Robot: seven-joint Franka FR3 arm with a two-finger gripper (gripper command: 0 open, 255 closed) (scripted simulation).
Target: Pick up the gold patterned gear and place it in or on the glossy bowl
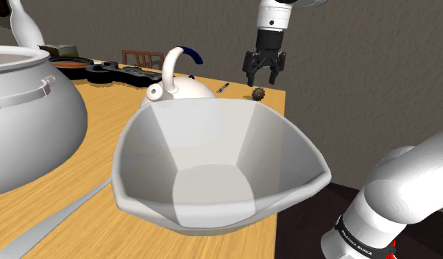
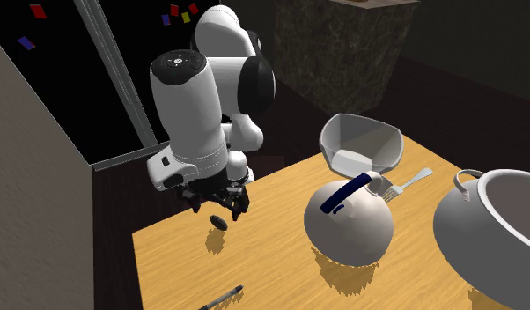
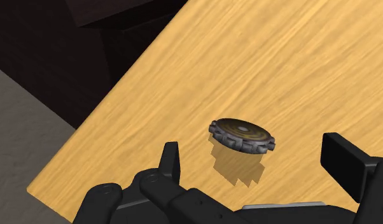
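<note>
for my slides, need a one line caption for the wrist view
Open gripper poised over a dark toothed gear near the edge of the wooden table

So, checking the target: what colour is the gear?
Gear: dark grey teeth, gold-brown top; best in wrist view.

White arm (image 2: 188, 106): glossy rounded shells, fat cylindrical links. Dark joint (image 2: 260, 84) shows as black ring between white segments. Grey round cap (image 2: 178, 62) on link end, small dots set in circle on it. Black band (image 1: 358, 232) around lower link, white lettering, hard to read; small red mark (image 1: 393, 251) beside it. All-black gripper (image 1: 263, 79), angular matte body. Black fingers (image 3: 342, 160), blocky, flat-faced tips.
</note>
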